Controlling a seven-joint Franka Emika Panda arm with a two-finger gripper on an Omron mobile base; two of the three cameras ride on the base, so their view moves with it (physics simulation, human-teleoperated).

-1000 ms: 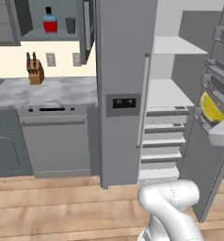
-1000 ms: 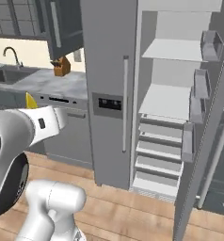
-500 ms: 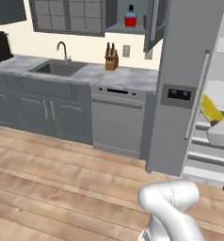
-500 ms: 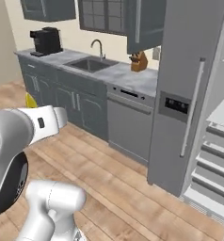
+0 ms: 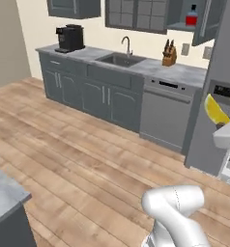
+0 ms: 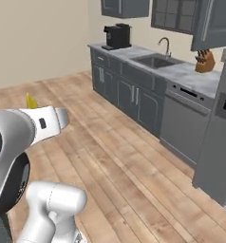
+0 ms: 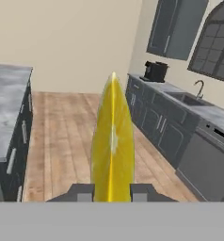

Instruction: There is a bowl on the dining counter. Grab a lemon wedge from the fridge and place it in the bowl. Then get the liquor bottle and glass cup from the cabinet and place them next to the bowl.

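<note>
Hand view, item held: the lemon wedge stands upright between the two dark finger tips, its inner flesh edge facing the camera.
Gripper: clamped narrowly on the wedge, one tip on each flat side.
Same item, left base view: the wedge shows as a yellow sliver at the right edge, just above the white hand.
Same item, right base view: only the wedge's tip pokes up behind the white forearm.
Change since a second ago: the whole scene has swung. The open fridge shelves that faced the base then have slid off to the right; the base has turned, and the wedge has kept its place in the grip.
Fridge: now only a grey door with its dark dispenser panel at the right margin.
Cabinet: open above, the liquor bottle on its shelf.
Worktop: sink, knife block and coffee machine along the wall.
Dining counter: marble slab ahead to the left; no bowl visible from here.
Meaning for the task, by my reckoning: fetching is done, carrying to the bowl is under way; bottle and cup remain.
</note>
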